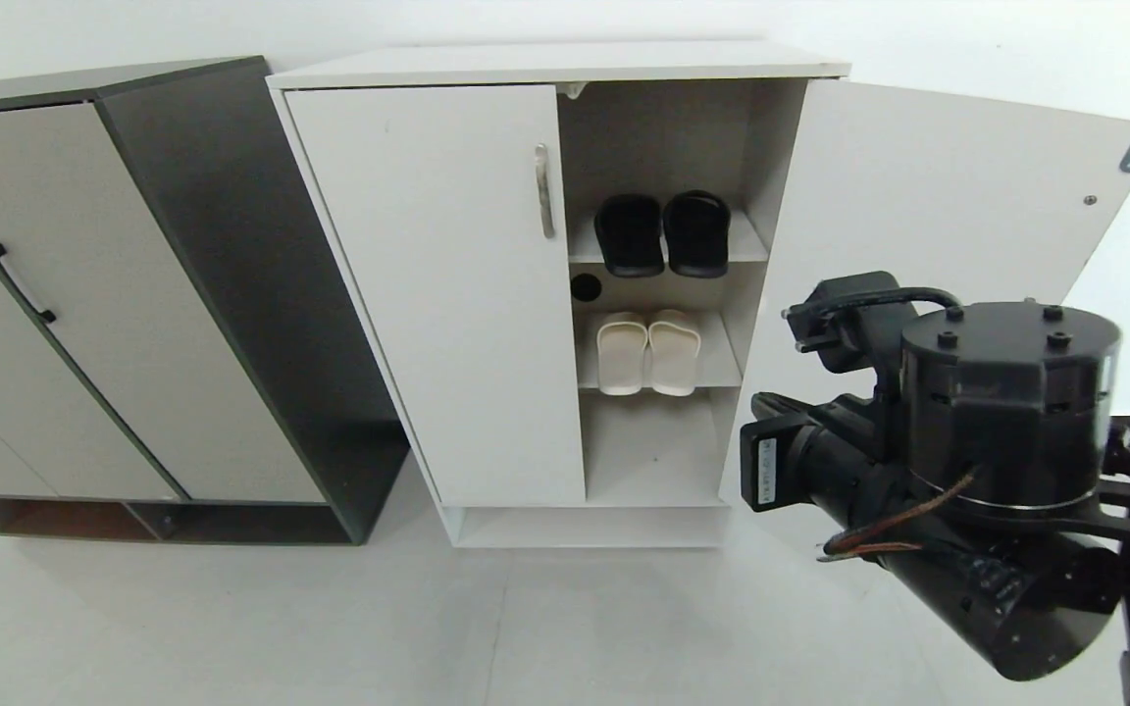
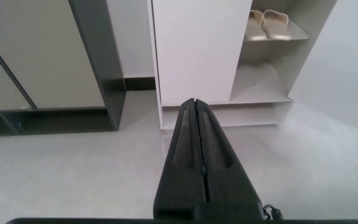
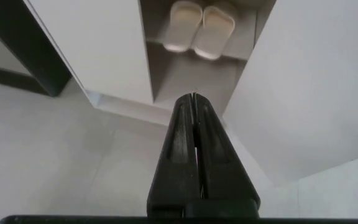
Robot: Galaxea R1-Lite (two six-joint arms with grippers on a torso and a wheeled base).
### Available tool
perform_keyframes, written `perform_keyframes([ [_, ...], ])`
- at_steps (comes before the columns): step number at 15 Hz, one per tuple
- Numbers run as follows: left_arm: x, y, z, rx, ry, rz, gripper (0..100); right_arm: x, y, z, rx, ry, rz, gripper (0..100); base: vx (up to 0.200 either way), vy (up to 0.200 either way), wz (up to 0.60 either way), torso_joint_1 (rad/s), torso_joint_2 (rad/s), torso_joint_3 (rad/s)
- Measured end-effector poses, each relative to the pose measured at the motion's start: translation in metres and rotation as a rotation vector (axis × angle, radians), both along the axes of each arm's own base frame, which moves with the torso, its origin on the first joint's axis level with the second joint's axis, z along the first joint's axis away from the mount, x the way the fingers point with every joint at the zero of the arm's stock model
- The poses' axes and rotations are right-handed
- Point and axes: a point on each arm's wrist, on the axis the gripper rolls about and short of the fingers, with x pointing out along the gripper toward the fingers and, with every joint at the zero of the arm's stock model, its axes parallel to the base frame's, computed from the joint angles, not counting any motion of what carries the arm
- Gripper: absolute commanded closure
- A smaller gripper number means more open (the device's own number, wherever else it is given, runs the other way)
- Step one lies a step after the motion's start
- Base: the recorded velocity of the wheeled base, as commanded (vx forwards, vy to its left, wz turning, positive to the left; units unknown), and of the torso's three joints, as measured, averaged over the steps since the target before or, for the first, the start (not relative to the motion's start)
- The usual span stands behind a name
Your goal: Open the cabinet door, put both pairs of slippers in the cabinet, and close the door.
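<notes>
The white cabinet (image 1: 555, 64) stands with its right door (image 1: 928, 226) swung wide open and its left door (image 1: 447, 294) closed. A black pair of slippers (image 1: 663, 233) rests on the upper shelf. A white pair of slippers (image 1: 648, 353) sits on the shelf below, also seen as the white pair (image 3: 201, 25) and the white pair (image 2: 269, 23) from the wrists. My right gripper (image 3: 194, 99) is shut and empty, held low in front of the open compartment, beside the open door (image 3: 316, 81). My left gripper (image 2: 194, 104) is shut and empty, back from the cabinet's base over the floor.
A dark grey cabinet (image 1: 133, 294) with closed pale doors stands to the left of the white one. The bottom compartment (image 1: 653, 451) of the white cabinet holds nothing. Pale floor (image 1: 428, 618) stretches in front of both cabinets.
</notes>
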Motion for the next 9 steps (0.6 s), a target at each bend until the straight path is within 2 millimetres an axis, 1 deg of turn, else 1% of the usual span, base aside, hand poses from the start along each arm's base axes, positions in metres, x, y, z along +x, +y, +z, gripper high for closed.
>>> perform_keyframes([
  [3,0.0,0.0,0.0003,-0.001,-0.002,0.0,100,-0.0003,0.0003,0.0009,0.006,-0.004,0.001,100,0.0,0.0,0.0,0.061,-0.54,-0.357],
  [9,0.0,0.0,0.0001,0.0,-0.001,0.0,100,-0.0001,-0.0001,0.0008,0.004,-0.003,-0.001,100,0.0,0.0,0.0,0.134,-0.46,-0.338],
])
